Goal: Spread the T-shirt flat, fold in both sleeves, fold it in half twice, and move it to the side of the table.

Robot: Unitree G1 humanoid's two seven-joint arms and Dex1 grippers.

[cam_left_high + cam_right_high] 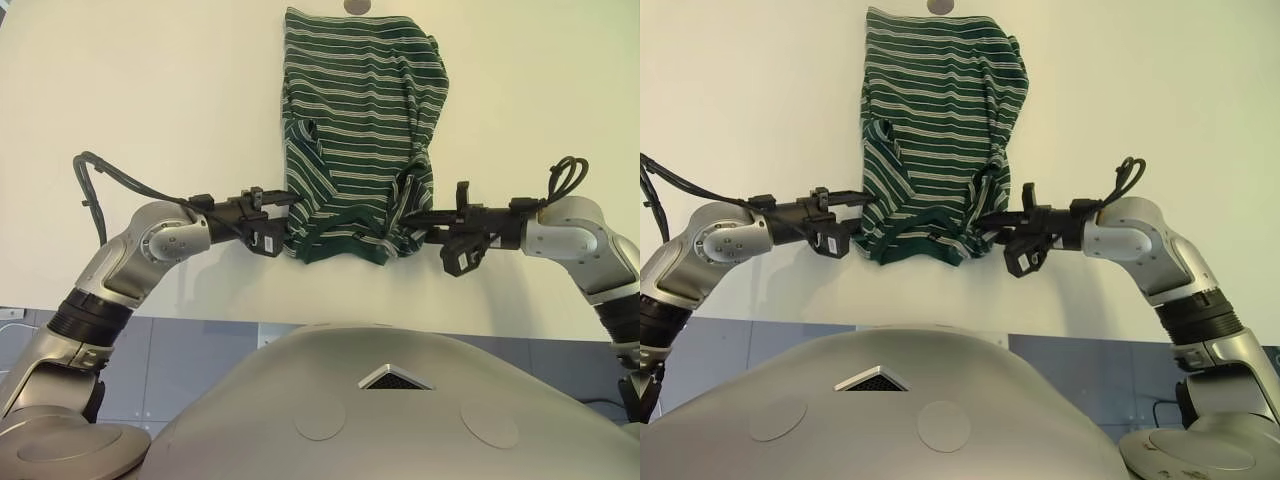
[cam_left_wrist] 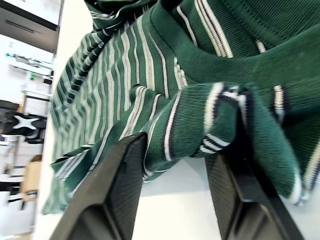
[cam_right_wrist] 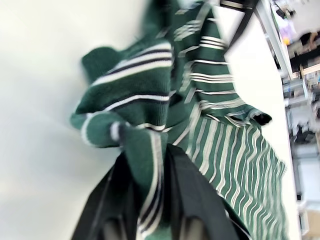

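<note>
Clearly the green striped T-shirt [image 1: 360, 110] is not yet folded in half. It lies in the middle of the white table [image 1: 120, 80], running from the grippers to the far edge, with wrinkles down its right side and its near end bunched and partly rolled under.

The left gripper [image 1: 293, 198] is at the near-left corner of the cloth. Its jaws stand spread, with a lump of ribbed edge sitting between the fingers [image 2: 117, 195] and draped against one of them, not visibly clamped. The right gripper [image 1: 410, 213] is at the near-right corner, jaws pressed close on a thick fold of striped fabric that runs between its fingers [image 3: 192, 190].

By my reading the first step, spreading the shirt, is done, and both sleeves are folded in. The next move probably calls for the left jaws to close on their corner. Both arms would then lift the near edge and carry it away from the robot, evenly, so the cloth folds in half without dragging the whole shirt askew.
</note>
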